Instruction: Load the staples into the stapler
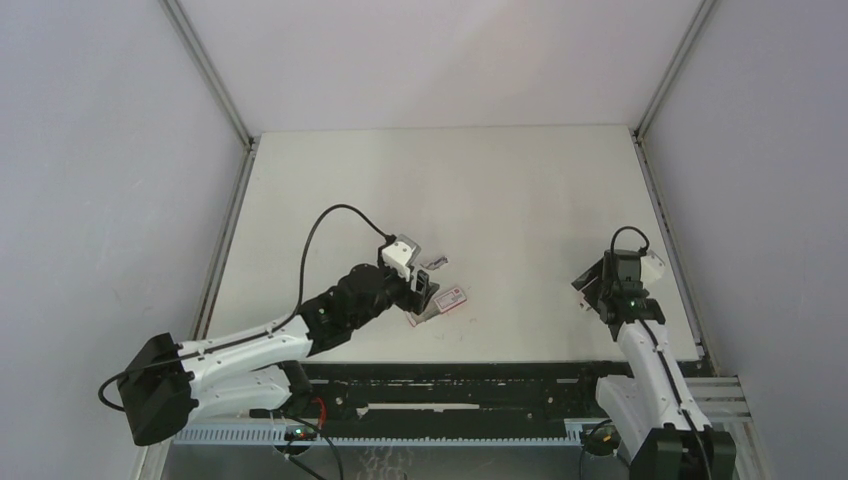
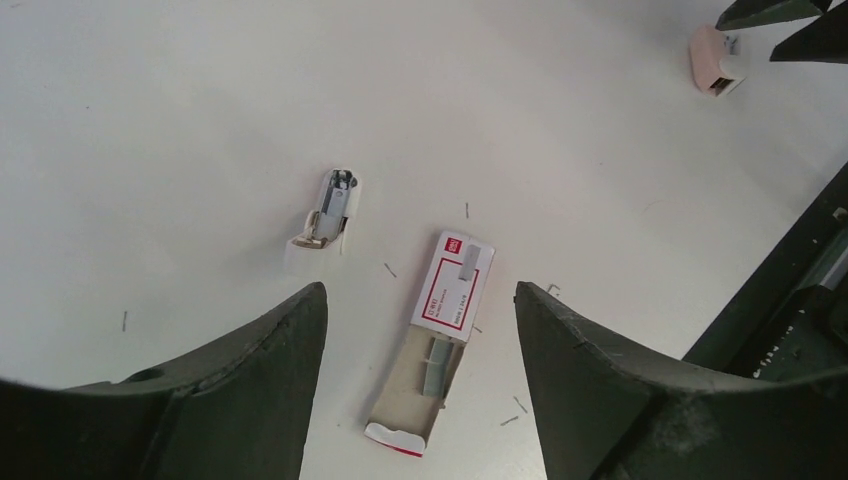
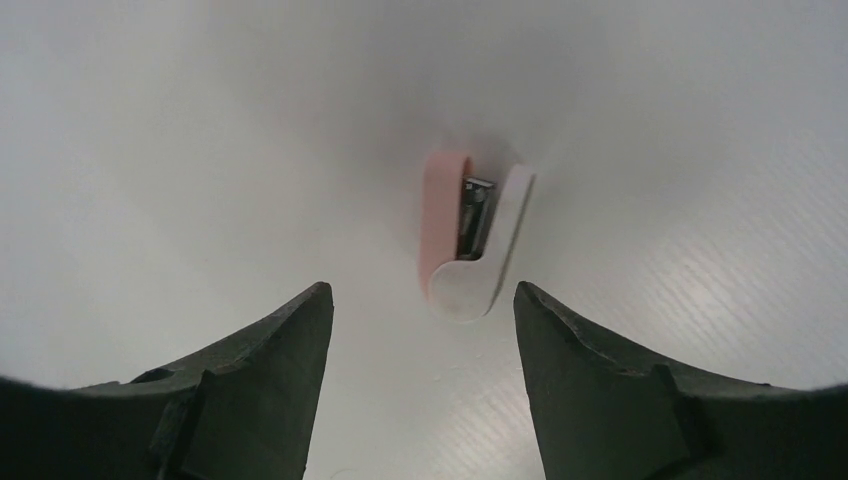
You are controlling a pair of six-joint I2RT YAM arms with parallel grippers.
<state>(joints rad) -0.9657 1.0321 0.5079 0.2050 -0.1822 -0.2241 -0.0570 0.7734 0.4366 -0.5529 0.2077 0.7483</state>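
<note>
left tool [image 2: 420,287]: staple box [image 2: 452,290] below | right tool [image 3: 422,287]: stapler [image 3: 470,235] ahead

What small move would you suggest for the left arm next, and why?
Probably lower the left pincer toward the staple strip lying on top of the staple box. That pincer hangs open above the box, holding nothing. The pink stapler lies apart on the table, under the open right pincer, so a strip likely needs picking up first.
</note>
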